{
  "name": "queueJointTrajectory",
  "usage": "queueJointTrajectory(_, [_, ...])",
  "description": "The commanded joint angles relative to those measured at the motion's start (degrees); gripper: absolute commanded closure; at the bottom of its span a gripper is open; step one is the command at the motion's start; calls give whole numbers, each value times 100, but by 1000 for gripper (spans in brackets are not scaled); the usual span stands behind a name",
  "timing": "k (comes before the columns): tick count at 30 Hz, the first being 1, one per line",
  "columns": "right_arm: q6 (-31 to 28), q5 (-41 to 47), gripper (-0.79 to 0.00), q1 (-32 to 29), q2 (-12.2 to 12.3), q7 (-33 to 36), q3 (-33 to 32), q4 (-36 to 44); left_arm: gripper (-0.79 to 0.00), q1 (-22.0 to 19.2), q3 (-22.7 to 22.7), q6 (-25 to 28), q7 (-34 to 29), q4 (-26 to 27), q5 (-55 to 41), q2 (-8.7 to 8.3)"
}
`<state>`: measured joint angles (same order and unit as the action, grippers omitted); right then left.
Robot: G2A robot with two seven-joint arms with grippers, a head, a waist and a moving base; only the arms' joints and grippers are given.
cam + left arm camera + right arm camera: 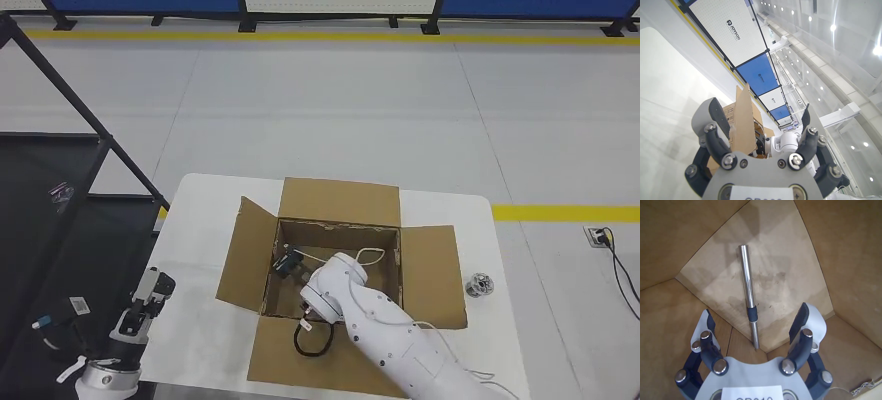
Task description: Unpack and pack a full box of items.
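right pincer [756, 310] sits down inside the open cardboard box [668, 241], its fingers [798, 321] spread wide and pinching nothing. straight ahead of it, in line with the gap between the fingers and untouched by them, a metal rod [748, 281] lies on the box floor. the rod is shiny, with a black band [752, 314] around it toward the end nearer the pincer. that near end rests in a bottom corner of the box, where the floor meets two walls, and the other end points away from the pincer across the floor. brown walls rise on both sides of the pincer and beyond the rod.

left pincer [761, 108] is outside the box and well apart from it, by the edge of the white desk [205, 215]. it too is spread, with nothing between its pads. past its fingertips stands one raised flap of the box, and farther on the right arm's white wrist goes down into the box.

beyond the box, on the side away from the left pincer, a small shiny metal piece [481, 285] lies alone on the desk, just beside the box's outer flap and not touching it.
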<state>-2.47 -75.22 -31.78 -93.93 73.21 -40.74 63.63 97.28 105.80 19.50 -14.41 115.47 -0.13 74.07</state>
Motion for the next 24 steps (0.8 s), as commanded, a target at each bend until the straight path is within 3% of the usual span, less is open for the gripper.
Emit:
queueJointTrajectory(1, [216, -66, -785, -49, -1, -154, -42, -58, -785, 0, 0, 0, 0, 0, 0, 0])
queueJointTrajectory(9, [207, 133, -785, 198, -200, -326, 70, -956, -785, 0, 0, 0, 0, 0, 0, 0])
queueJointTrajectory(10, [180, 178, -690, 242, -223, -361, 67, -1052, -785, 0, 0, 0, 0, 0, 0, 0])
queueJointTrajectory(11, [161, 205, -474, 281, -244, -393, 70, -1135, -785, 0, 0, 0, 0, 0, 0, 0])
queueJointTrajectory(12, [136, 230, -351, 311, -265, -412, 77, -1214, -785, 0, 0, 0, 0, 0, 0, 0])
queueJointTrajectory(14, [91, 324, -182, 365, -306, -420, 73, -1374, -785, 0, 0, 0, 0, 0, 0, 0])
queueJointTrajectory(15, [53, 366, -154, 396, -325, -419, 74, -1454, -785, 0, 0, 0, 0, 0, 0, 0])
queueJointTrajectory(19, [-113, 494, -197, 512, -411, -400, 116, -1745, -785, 0, 0, 0, 0, 0, 0, 0])
queueJointTrajectory(24, [-56, 580, -175, 627, -491, -566, 94, -2034, -785, 0, 0, 0, 0, 0, 0, 0])
